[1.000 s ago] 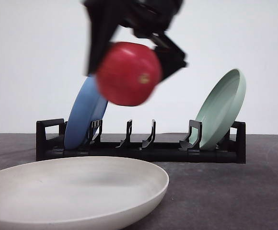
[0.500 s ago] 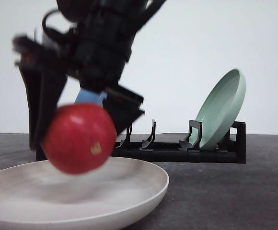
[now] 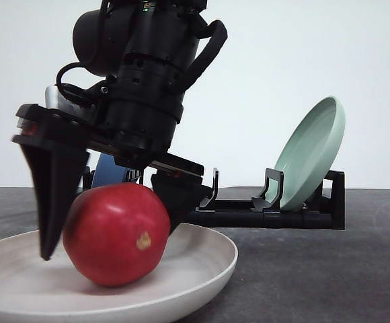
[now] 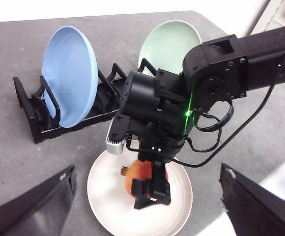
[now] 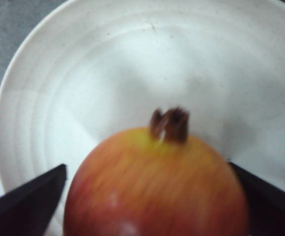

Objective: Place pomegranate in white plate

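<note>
The red pomegranate (image 3: 118,232) sits low in the white plate (image 3: 205,262) at the front left of the table, its underside meeting the plate's floor. My right gripper (image 3: 107,239) comes down from above with one black finger on each side of the fruit, shut on it. From the right wrist, the pomegranate (image 5: 157,187) with its brown crown lies between the gripper's (image 5: 147,167) fingers over the white plate (image 5: 83,73). The left wrist view looks down on the plate (image 4: 108,206), the fruit (image 4: 132,179) and the right gripper (image 4: 150,189); my left gripper (image 4: 147,168) hangs open high above.
A black dish rack (image 3: 269,215) stands behind the white plate. It holds a blue plate (image 4: 66,73) at its left end and a pale green plate (image 3: 313,151) at its right end, with bare slots between. Dark grey tabletop lies to the right of the white plate.
My right gripper has carried the pomegranate down and to the left, from in front of the blue plate into the white plate, where it now rests.
</note>
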Controlling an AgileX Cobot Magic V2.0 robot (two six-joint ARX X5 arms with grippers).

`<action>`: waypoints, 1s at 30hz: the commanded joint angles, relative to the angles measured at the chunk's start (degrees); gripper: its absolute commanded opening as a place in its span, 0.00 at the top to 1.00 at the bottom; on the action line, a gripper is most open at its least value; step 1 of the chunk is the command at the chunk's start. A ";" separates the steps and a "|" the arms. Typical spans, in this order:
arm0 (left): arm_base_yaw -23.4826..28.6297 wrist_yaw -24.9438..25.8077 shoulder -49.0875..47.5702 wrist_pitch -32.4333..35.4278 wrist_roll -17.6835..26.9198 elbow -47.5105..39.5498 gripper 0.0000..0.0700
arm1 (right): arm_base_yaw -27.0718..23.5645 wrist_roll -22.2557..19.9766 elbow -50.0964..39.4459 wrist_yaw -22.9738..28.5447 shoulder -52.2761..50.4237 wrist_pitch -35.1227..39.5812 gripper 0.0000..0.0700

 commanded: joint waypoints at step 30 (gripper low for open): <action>-0.70 -0.60 0.31 0.33 -0.83 0.66 0.21 | -15.02 -7.67 -4.14 8.82 -59.22 -17.27 0.00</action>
